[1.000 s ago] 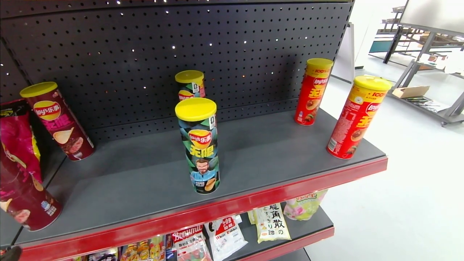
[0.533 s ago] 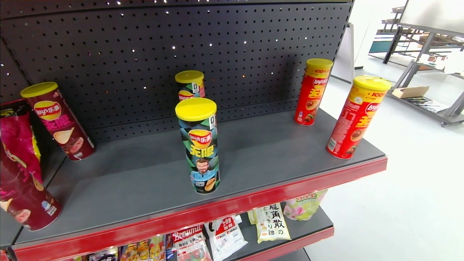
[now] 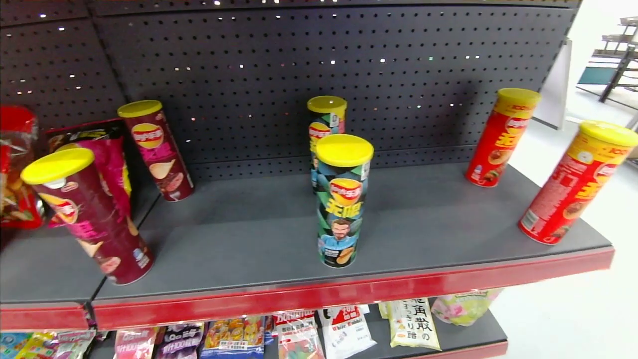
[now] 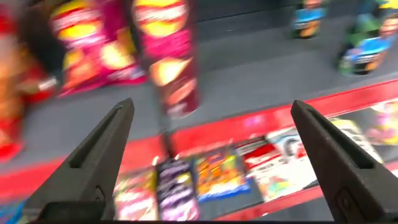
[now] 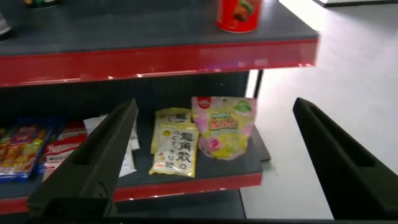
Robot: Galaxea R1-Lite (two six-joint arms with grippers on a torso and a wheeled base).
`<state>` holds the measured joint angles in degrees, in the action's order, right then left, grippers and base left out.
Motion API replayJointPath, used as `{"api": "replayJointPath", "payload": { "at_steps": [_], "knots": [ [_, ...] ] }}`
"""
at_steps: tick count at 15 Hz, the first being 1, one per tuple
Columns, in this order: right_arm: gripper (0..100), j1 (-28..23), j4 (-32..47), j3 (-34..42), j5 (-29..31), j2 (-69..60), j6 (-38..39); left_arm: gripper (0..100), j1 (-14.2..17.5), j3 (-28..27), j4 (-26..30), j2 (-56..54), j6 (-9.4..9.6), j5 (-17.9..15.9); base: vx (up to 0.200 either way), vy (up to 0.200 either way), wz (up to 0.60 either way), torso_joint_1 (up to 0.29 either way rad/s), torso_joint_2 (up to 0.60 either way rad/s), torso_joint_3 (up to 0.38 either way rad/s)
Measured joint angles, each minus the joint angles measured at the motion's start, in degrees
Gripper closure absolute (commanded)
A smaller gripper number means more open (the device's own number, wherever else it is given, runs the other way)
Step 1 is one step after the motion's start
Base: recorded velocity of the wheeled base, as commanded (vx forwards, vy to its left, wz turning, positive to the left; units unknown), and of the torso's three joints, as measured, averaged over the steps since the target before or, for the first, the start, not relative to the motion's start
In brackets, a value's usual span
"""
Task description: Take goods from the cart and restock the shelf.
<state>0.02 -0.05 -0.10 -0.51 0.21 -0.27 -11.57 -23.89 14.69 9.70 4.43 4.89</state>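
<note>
Left and right jaws wide apart, empty, rear patterned can (image 3: pixel 326 117) half hidden behind front patterned can (image 3: pixel 344 199).

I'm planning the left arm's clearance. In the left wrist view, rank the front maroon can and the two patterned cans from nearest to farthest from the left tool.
1. Front maroon can: straight ahead of the left tool, near the front edge of the shelf.
2. Front patterned can: farther along, toward the robot's right.
3. Rear patterned can: behind that one, deeper in.
</note>
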Motion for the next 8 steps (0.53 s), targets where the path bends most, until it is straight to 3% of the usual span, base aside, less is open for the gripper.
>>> {"api": "replayJointPath", "payload": {
  "at_steps": [5,8],
  "knots": [
    [0,0.09,-0.02,0.00,-0.88,0.04,-0.44,0,-0.04,2.51,0.22,-1.44,-0.02,0.48,0.000,0.000,0.00,0.000,0.00,0.000],
    [0,0.28,-0.24,-3.07,-8.33,0.69,0.56,0,-0.06,5.99,-0.20,-3.36,-0.11,0.80,0.000,0.000,0.00,0.000,0.00,0.000]
  ]
}}
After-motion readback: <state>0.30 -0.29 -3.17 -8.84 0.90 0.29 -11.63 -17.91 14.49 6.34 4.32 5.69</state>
